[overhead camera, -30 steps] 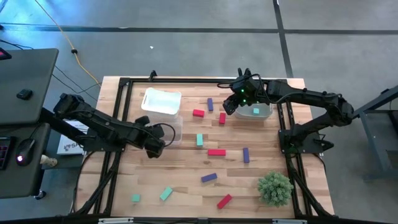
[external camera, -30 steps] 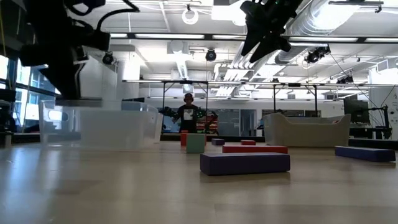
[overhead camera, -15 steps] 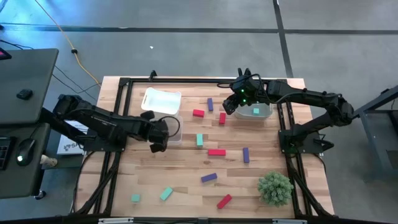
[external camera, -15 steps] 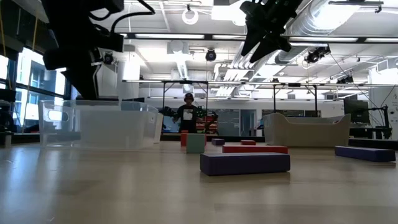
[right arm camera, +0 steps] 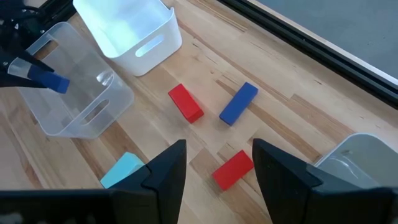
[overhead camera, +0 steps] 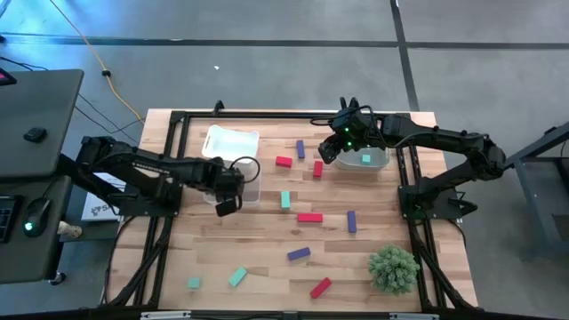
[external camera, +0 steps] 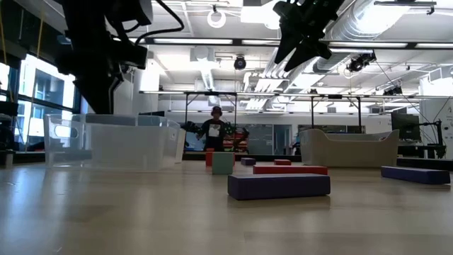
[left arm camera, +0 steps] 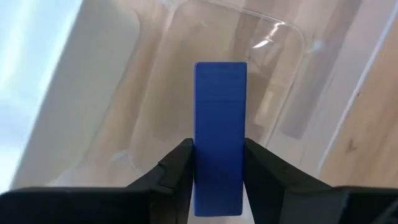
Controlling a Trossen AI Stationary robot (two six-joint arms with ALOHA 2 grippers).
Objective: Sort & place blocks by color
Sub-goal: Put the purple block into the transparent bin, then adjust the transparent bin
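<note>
Over clear bin (overhead camera: 246,180) rim: left gripper (left arm camera: 217,165) pinching purple block (left arm camera: 219,134); bin interior bare.

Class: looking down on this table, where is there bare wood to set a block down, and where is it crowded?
Bare wood lies between the clear bin and the two teal blocks near the front edge, and between the plant and the purple block. It is crowded mid-table, around the red block and the teal block.

two dark jointed arms (overhead camera: 151,169), black cabling.
</note>
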